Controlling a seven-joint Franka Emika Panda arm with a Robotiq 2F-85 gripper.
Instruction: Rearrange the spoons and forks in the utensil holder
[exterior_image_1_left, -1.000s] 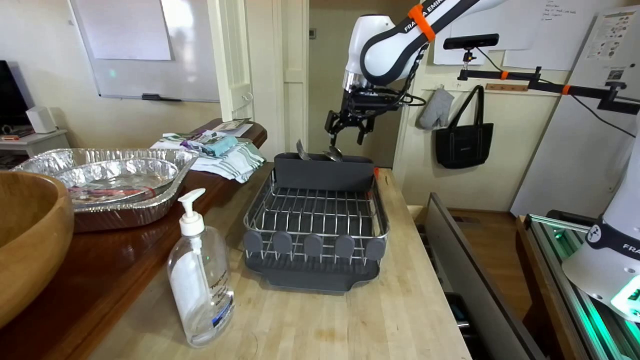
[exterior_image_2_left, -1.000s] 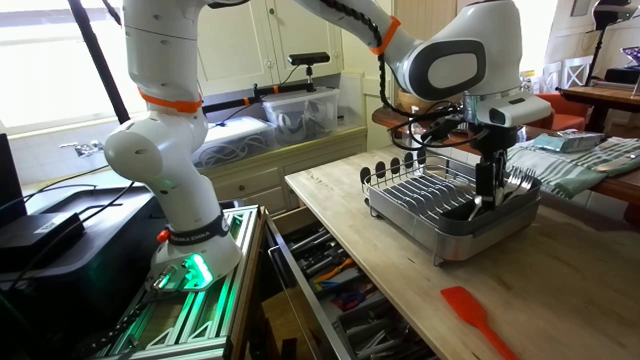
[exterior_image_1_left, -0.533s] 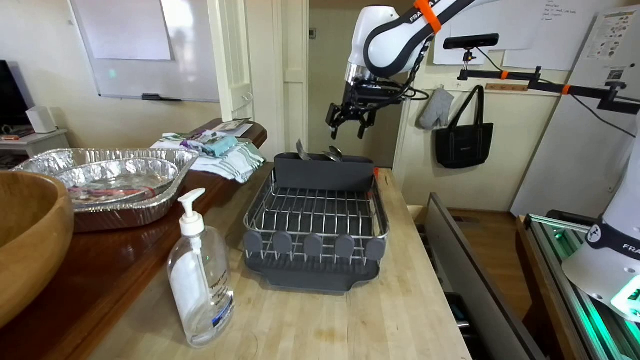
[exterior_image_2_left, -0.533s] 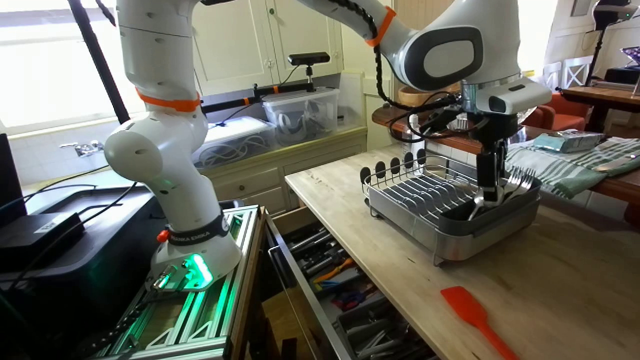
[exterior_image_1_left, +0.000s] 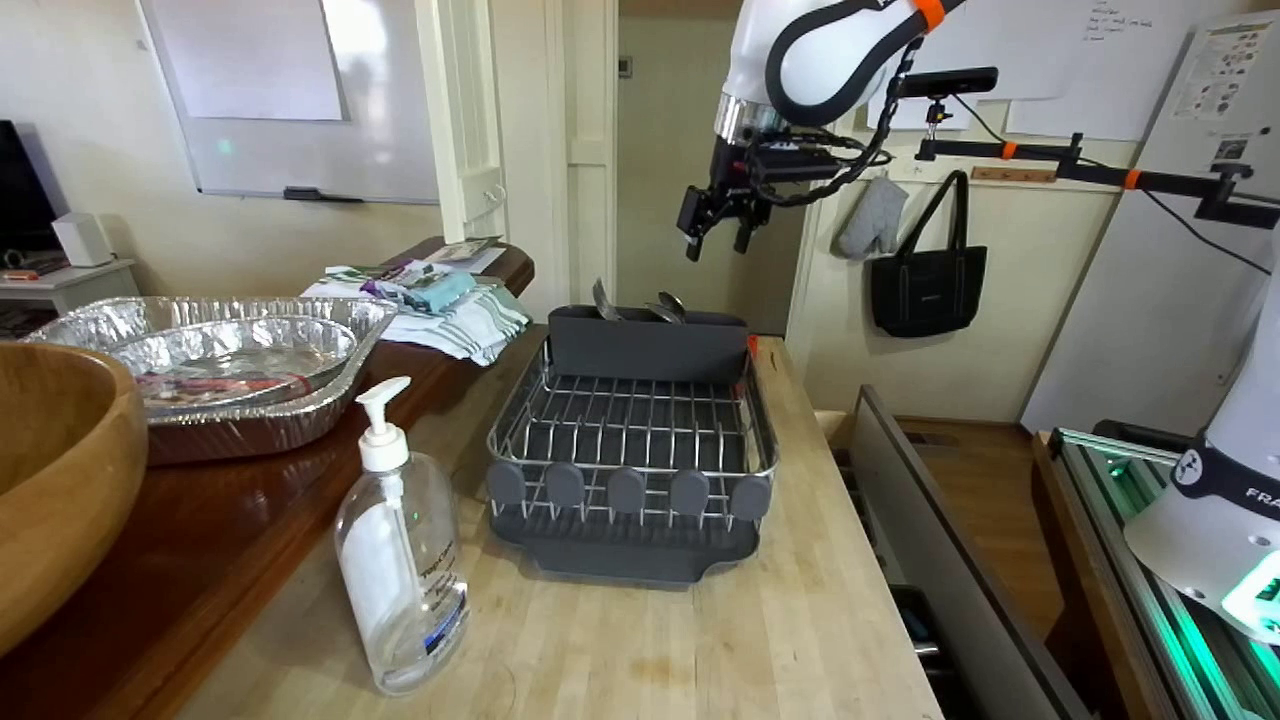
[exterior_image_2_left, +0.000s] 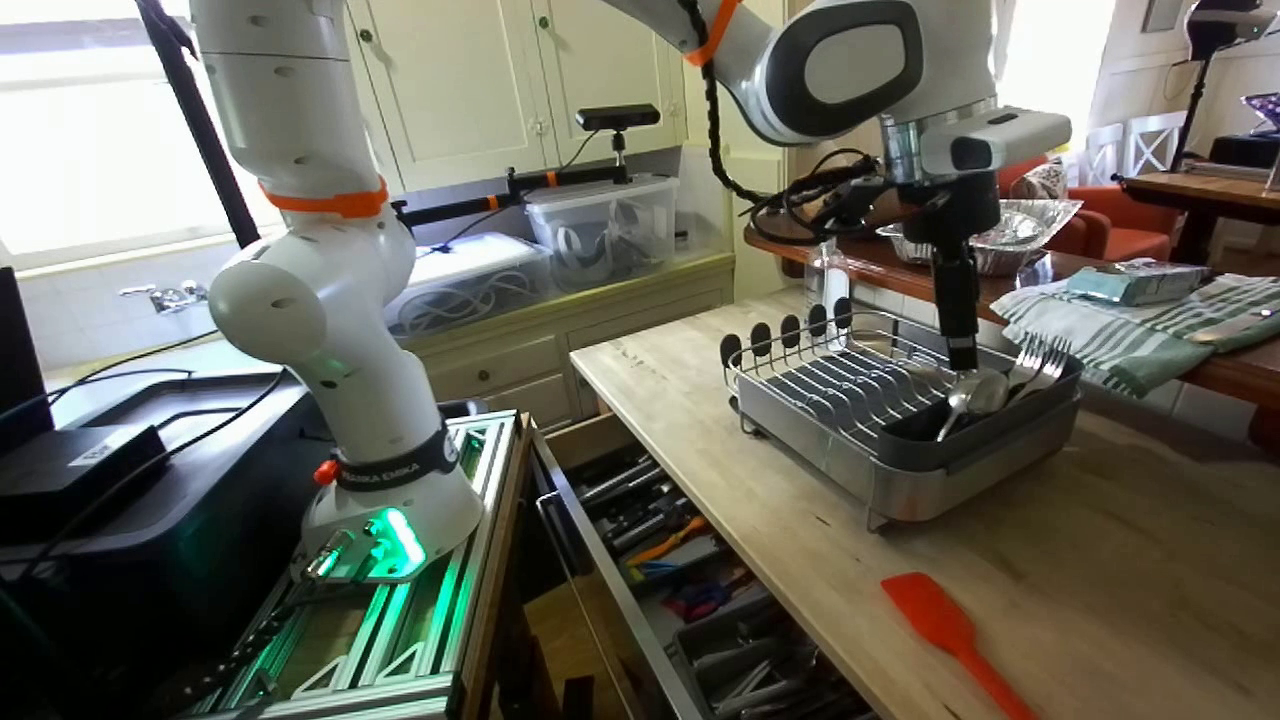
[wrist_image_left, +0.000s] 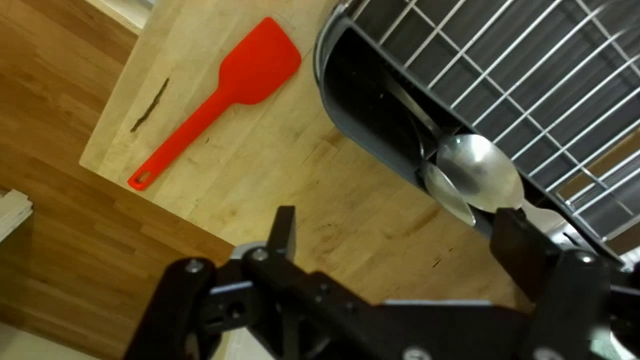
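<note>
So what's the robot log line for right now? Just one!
pincer: open, empty | spoons: in utensil holder | forks: in utensil holder | red spatula: on wooden counter

Arm (exterior_image_2_left: 320, 255) bent; pincer (wrist_image_left: 396, 214) ptg dn, spread wide.

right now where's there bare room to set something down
Bare wooden countertop lies between the clear pump bottle, dish rack and open drawer, and between the red spatula and gray utensil holder. The holder is crowded: spoons clustered midway, forks toward one end.
</note>
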